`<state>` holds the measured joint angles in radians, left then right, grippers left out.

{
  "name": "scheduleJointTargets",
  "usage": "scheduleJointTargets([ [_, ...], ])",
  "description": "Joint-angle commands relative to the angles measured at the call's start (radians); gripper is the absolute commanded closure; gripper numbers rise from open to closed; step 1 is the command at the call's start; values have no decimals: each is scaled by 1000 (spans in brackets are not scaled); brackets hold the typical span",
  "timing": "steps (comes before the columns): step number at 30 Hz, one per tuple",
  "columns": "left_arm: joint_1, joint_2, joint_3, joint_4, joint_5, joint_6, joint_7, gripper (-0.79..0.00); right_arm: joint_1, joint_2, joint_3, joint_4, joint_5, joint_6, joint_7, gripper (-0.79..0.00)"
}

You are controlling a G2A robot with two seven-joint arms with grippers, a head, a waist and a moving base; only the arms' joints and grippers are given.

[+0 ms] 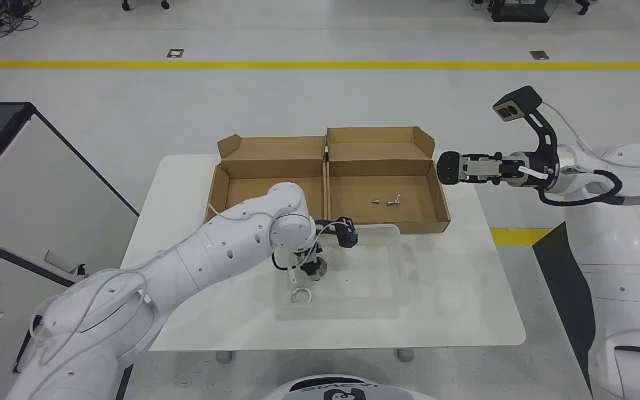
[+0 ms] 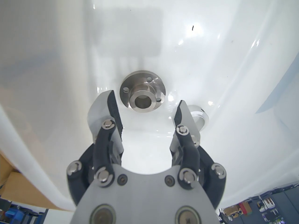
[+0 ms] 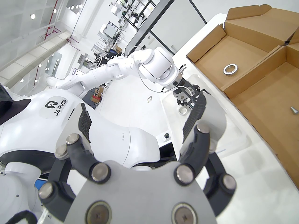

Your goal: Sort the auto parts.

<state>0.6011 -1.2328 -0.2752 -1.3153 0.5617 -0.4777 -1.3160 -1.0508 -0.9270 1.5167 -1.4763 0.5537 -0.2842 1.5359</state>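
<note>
A steel flange point(image 2: 142, 92) with a raised hub lies on the floor of the white plastic tray point(image 1: 370, 295). My left gripper point(image 2: 149, 113) hangs open just above it, fingertips either side and slightly short of it, not touching. A metal ring point(image 2: 200, 117) lies in the tray beside one fingertip, partly hidden by it; from above this ring point(image 1: 300, 295) sits near the tray's front left. My right gripper point(image 3: 140, 115) is open and holds nothing, hovering past the right end of the cardboard boxes point(image 1: 447, 168).
Two open cardboard boxes stand side by side behind the tray. The left box point(image 3: 247, 45) holds a metal ring point(image 3: 230, 69). The right box point(image 1: 430, 195) holds small bolts point(image 1: 385, 197). Bare table lies to the tray's right.
</note>
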Motion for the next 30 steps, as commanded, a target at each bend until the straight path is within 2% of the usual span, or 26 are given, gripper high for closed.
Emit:
scheduleJointTargets([
  [1,-2,-4,-1,10,7,3,5,-449,0,0,0,0,0,0,0,-785],
  [3,-2,-8,0,16,11,1,7,-391,0,0,0,0,0,0,0,-785],
  [9,-1,-18,3,31,17,-5,3,-372,0,0,0,0,0,0,0,-785],
  [16,1,-27,1,42,21,-9,7,-400,0,0,0,0,0,0,0,-785],
  [25,8,-31,-5,49,28,-13,5,-379,0,0,0,0,0,0,0,-785],
  [27,11,-33,-6,53,29,-13,6,-314,0,0,0,0,0,0,0,-785],
  [30,14,-35,-6,61,35,-6,1,0,0,0,0,0,0,0,0,-785],
])
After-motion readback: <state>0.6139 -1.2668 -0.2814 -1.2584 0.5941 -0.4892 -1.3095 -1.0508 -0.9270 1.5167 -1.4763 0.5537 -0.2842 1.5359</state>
